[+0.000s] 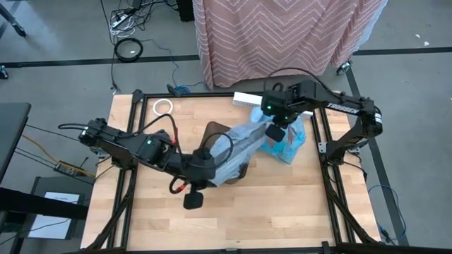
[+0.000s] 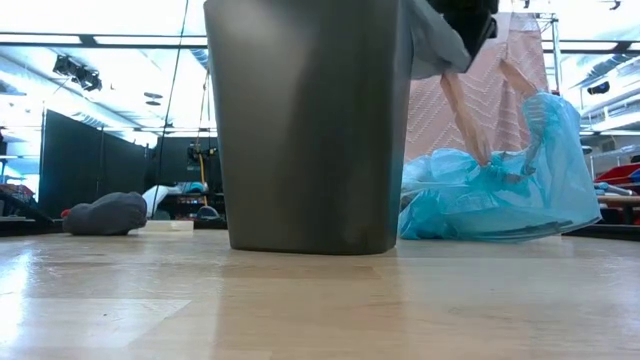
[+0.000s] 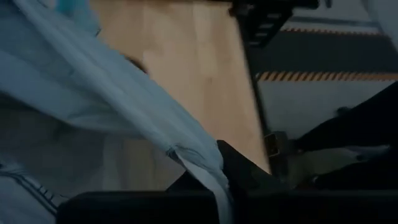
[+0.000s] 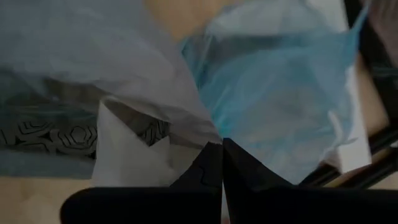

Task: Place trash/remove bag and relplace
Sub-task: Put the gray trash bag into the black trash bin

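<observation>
The right pincer (image 4: 222,146) is pinching a pale new bag (image 1: 240,144) shut-tight, holding one edge up over the bin (image 2: 310,120). The left pincer (image 1: 212,169) is closed on the other edge, so the bag is stretching across the bin's mouth. The full blue bag (image 1: 286,141) is lying on the desk (image 1: 141,212) beside the bin, out of the way. I cannot see any loose trash.
</observation>
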Motion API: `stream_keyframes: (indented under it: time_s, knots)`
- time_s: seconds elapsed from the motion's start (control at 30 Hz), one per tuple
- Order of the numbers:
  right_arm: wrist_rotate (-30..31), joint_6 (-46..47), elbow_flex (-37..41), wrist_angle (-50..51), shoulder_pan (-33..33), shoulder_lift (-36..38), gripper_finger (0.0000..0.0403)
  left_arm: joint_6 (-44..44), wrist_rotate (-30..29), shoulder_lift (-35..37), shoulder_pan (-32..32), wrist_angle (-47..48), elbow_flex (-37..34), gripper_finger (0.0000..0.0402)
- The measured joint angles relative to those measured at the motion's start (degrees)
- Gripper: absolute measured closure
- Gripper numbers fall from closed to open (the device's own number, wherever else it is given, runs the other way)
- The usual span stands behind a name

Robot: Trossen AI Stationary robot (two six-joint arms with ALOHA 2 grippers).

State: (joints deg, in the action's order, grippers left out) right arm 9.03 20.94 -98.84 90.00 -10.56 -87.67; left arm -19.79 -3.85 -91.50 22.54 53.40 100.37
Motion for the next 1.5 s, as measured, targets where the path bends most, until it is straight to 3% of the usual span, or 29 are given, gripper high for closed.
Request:
stream_keyframes:
  time_s: [0.17, 0.3, 0.53, 0.67, 0.8, 0.97, 1.17, 1.5]
  knots:
    - [-2.9, -2.0, 3.0, -0.8, 1.4, -1.2, 0.0403, -0.7, 1.1, -2.1, 0.0, -4.7, -2.5, 0.0395]
    - [-0.2, -3.7, 6.1, -2.8, 3.4, -1.3, 0.0403, -3.3, 4.7, -5.7, 0.0, -8.3, -2.8, 0.0395]
    - [0.5, -7.3, 10.1, -13.1, 2.1, -1.3, 0.0403, -4.1, 5.9, -9.4, -0.3, -9.5, -2.8, 0.0394]
    - [0.3, -11.0, 12.8, -19.7, 0.8, -1.3, 0.0403, -6.4, 1.7, -9.9, -0.3, -6.0, -2.8, 0.0394]
    - [0.5, -12.0, 13.8, -20.5, -1.2, -1.3, 0.0403, -9.8, -5.8, -10.2, 0.6, -0.6, -3.1, 0.0394]
    - [3.0, -12.5, 12.4, -21.4, -2.8, -1.1, 0.0403, -16.6, -10.4, -10.6, 1.9, 6.3, -3.1, 0.0394]
    - [-1.6, -15.0, 11.4, -29.4, -4.0, -1.2, 0.0403, -25.3, -13.8, -10.7, 3.3, 12.1, -3.2, 0.0394]
    - [-3.5, -14.8, 18.6, -35.2, -4.7, -1.3, 0.0403, -29.6, -16.5, -12.4, 5.4, 18.4, -3.2, 0.0394]
